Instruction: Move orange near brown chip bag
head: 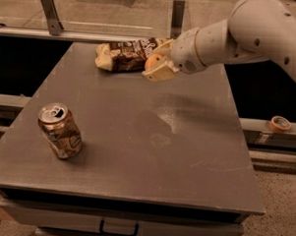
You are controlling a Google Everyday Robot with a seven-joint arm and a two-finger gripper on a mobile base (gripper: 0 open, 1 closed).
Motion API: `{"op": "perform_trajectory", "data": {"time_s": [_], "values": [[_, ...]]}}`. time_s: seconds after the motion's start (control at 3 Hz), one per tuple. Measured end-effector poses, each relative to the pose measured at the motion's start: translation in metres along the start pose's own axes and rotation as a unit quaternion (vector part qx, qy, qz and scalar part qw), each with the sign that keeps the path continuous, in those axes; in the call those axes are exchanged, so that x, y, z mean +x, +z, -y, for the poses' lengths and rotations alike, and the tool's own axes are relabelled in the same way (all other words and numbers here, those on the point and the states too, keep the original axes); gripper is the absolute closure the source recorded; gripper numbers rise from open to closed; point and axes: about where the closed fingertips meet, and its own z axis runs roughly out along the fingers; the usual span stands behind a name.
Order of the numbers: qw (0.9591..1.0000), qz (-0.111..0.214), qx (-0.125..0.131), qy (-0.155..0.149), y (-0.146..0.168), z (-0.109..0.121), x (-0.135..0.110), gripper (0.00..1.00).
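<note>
The brown chip bag point(125, 54) lies on the far edge of the grey table point(137, 139), dark brown with pale tan ends and white lettering. My gripper point(157, 66) hangs just right of the bag's right end, above the table. It is shut on the orange point(152, 61), which shows as an orange patch between the cream fingers point(162, 73). The white arm comes in from the upper right. The orange is close beside the bag's right end, held off the tabletop.
A brown-gold soda can point(60, 131) stands tilted at the left front of the table. A roll of tape point(279, 124) sits on a ledge at the right. A metal rail and posts run behind the table.
</note>
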Motion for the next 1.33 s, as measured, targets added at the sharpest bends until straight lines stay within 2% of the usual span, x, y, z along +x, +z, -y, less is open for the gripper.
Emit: {"op": "perform_trajectory", "data": {"time_s": [0.33,0.67,1.33], "values": [[0.9995,0.026,0.018,0.009,0.036,0.024,0.003,1.00],[0.9986,0.036,0.029,0.025,0.063,0.045,0.011,0.82],[0.9971,0.038,0.044,0.051,0.098,0.068,0.026,0.35]]}}
